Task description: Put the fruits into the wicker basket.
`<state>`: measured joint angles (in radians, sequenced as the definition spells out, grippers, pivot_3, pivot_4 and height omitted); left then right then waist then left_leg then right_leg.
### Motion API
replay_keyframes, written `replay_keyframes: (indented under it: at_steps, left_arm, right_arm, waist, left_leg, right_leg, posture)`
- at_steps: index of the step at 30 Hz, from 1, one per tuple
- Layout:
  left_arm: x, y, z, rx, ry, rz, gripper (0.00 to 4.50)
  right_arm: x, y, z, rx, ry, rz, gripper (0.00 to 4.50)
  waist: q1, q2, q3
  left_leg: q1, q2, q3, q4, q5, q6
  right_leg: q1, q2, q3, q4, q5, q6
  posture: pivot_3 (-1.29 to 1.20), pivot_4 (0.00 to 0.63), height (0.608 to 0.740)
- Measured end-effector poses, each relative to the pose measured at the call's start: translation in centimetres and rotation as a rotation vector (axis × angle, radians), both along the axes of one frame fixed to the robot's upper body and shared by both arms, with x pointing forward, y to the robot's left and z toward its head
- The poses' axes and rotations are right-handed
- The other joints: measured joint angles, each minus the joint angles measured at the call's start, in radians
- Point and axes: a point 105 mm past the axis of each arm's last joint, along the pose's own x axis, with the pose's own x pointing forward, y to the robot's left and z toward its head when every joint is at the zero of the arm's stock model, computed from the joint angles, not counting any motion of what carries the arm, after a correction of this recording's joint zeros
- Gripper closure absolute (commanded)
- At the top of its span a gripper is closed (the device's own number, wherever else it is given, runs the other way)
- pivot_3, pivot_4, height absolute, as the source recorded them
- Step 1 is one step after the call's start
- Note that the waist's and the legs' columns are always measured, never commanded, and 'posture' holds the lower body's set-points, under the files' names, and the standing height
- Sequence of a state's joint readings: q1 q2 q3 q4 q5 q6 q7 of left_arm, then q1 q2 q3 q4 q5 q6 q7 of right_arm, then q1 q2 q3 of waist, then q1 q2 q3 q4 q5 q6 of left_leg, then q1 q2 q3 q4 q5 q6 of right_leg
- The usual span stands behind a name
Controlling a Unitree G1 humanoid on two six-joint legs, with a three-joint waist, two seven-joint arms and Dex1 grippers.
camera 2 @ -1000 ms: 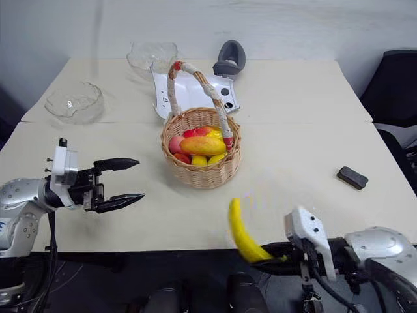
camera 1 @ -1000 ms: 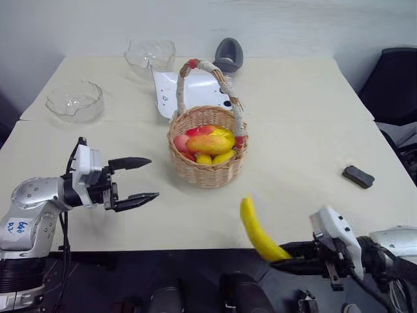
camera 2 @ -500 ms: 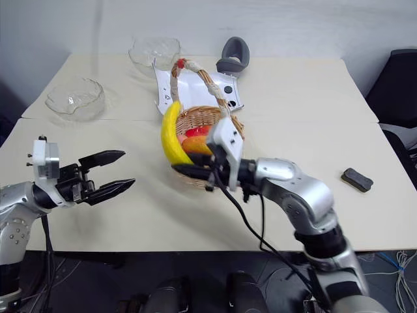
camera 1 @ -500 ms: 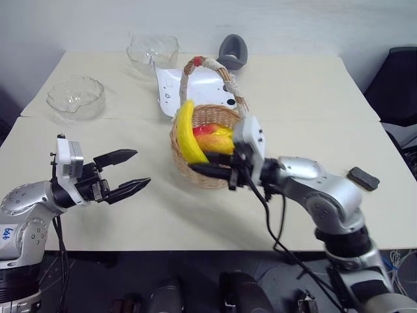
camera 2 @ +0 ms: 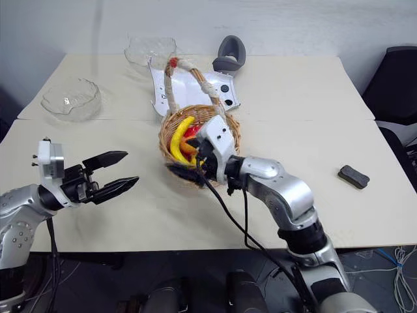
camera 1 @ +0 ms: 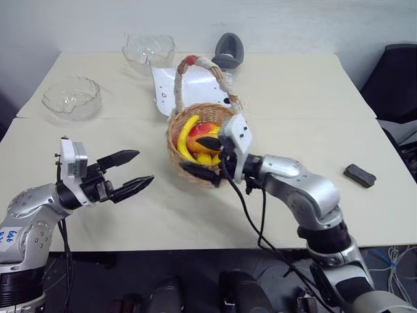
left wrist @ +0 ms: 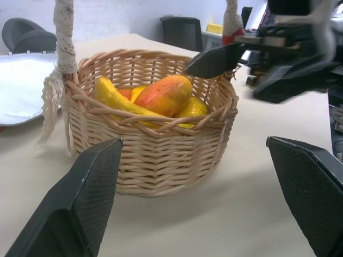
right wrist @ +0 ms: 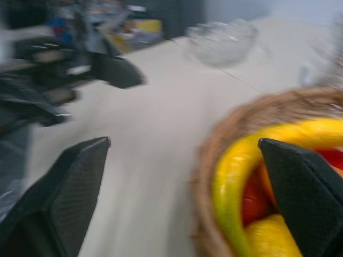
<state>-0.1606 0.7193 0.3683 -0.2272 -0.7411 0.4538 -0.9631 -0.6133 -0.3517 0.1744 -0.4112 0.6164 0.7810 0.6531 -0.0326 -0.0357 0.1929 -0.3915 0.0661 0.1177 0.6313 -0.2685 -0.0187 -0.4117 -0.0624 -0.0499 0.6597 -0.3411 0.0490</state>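
Hanging level at the near side of the wicker basket [left wrist: 161, 160] with the right hand [camera 1: 197, 155], pointing across toward the robot's left. Standing wide open there and gripping nothing: one black finger poised over the basket's contents, the other low in front of the outer woven wall, whether touching it or not being hard to tell.

Lying loose inside the basket as the banana [camera 1: 184, 137], curving along the inner wall on the robot's left side, one end rising to the rim. Sitting beside it as the yellow-to-red mango [left wrist: 163, 95], with a small yellow piece [left wrist: 193, 107] tucked against the wall and a red piece [camera 2: 190, 132] peeking out between them. Arching tall over all of it as the cord-wrapped handle [camera 1: 195, 65], red bindings showing at its top and one end.

Hovering above the table [camera 1: 293, 111] with the left hand [camera 1: 140, 167], well to the left of the basket, aiming its two fingers toward it. Spreading those fingers apart, empty, touching nothing.

Standing near the middle of the table as the basket. Resting behind it: a white sheet [camera 1: 195, 88] and a grey rounded object [camera 1: 227, 51]. Sitting further back and left: two clear glass bowls [camera 1: 71, 96] [camera 1: 148, 47]. Lying well apart on the right: a small black block [camera 1: 359, 175].
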Motion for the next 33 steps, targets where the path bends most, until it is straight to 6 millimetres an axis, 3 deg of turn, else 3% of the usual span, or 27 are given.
replay_keyframes:
  at_steps: [3, 6, 10, 12, 14, 16, 20, 27, 30, 33]
  left_arm:
    - [0.0, -0.1, 0.2, 0.004, -0.013, -0.005, 0.0]
    - [0.1, -0.2, 0.5, 0.009, -0.029, -0.014, 0.0]
    - [0.1, -0.1, 0.7, 0.0, -0.022, -0.018, 0.0]
    - [0.1, 0.0, 0.7, -0.013, 0.0, -0.014, 0.0]
    - [0.2, 0.1, 0.6, -0.017, 0.016, -0.003, 0.0]
    - [0.3, 0.1, 0.5, -0.019, 0.026, 0.003, 0.0]
    - [0.1, -0.2, 0.3, -0.035, 0.075, -0.028, 0.0]
    - [0.0, -0.2, 0.3, -0.032, 0.072, -0.031, 0.0]
    - [0.0, -0.2, 0.3, -0.031, 0.069, -0.027, 0.0]
    - [-0.1, -0.1, 0.1, -0.031, 0.076, -0.027, 0.0]
  right_arm:
    - [-2.1, -1.7, 0.2, 0.036, 0.015, 0.105, 0.05]
    - [-3.8, -5.6, -1.1, -0.001, 0.078, 0.106, 0.05]
    - [-3.1, -10.3, -2.7, -0.012, 0.091, -0.06, 0.05]
    - [-1.7, -13.4, -3.8, -0.037, 0.08, -0.202, 0.05]
    - [-0.4, -14.8, -3.9, -0.038, 0.041, -0.289, 0.05]
    - [0.9, -14.2, -2.9, 0.002, -0.024, -0.314, 0.05]
    - [2.7, -10.9, -0.5, 0.109, -0.123, -0.293, 0.05]
    - [5.9, -6.5, 0.0, 0.09, -0.145, -0.288, 0.05]
    - [7.3, -6.1, 0.6, 0.05, -0.128, -0.303, 0.67]
    - [7.6, -6.1, 1.1, 0.044, -0.125, -0.308, 1.68]
  waist:
    - [0.002, 0.0, 0.0]
    - [0.007, 0.0, 0.0]
    - [0.002, 0.0, 0.0]
    - [0.0, 0.0, 0.0]
    - [-0.006, 0.0, 0.0]
    - [-0.015, 0.0, 0.0]
    - [-0.022, 0.0, 0.0]
    - [-0.021, 0.0, 0.0]
    - [-0.019, 0.0, 0.0]
    - [-0.02, 0.0, 0.0]
  left_leg:
    - [0.0, 0.0, 0.0, 0.001, -0.001, 0.002]
    - [0.001, -0.001, -0.001, 0.001, -0.001, 0.003]
    - [0.002, -0.001, 0.0, 0.001, -0.001, 0.003]
    - [0.003, -0.001, 0.001, 0.001, -0.001, 0.003]
    - [0.004, -0.001, 0.002, 0.0, 0.001, 0.001]
    - [0.004, 0.0, 0.002, 0.0, 0.003, -0.001]
    - [0.004, 0.001, 0.001, -0.002, 0.006, -0.006]
    - [0.002, 0.0, 0.001, 0.0, 0.006, -0.006]
    - [0.002, 0.0, 0.001, 0.0, 0.006, -0.006]
    - [0.002, 0.0, 0.001, -0.001, 0.006, -0.006]
  right_leg:
    - [0.001, -0.001, 0.0, -0.001, 0.0, 0.001]
    - [0.003, -0.001, 0.0, -0.002, 0.0, 0.001]
    - [0.004, 0.0, 0.001, -0.002, 0.001, 0.001]
    - [0.004, 0.0, 0.001, -0.001, 0.001, 0.001]
    - [0.003, 0.001, 0.002, 0.0, 0.001, 0.0]
    - [0.003, 0.002, 0.002, 0.001, 0.002, -0.001]
    - [0.002, 0.003, 0.001, 0.001, 0.002, -0.001]
    - [0.001, 0.001, 0.002, 0.0, 0.002, -0.001]
    - [0.001, 0.001, 0.001, 0.001, 0.002, -0.001]
    - [0.001, 0.001, 0.001, 0.001, 0.002, -0.001]
  posture:
    - [0.0, 0.15, 0.74]
    - [0.0, 0.15, 0.74]
    - [0.0, 0.15, 0.74]
    - [0.0, 0.15, 0.74]
    - [0.0, 0.15, 0.74]
    - [0.0, 0.15, 0.74]
    - [0.0, 0.15, 0.74]
    - [0.0, 0.15, 0.74]
    - [0.0, 0.15, 0.74]
    - [0.0, 0.15, 0.74]
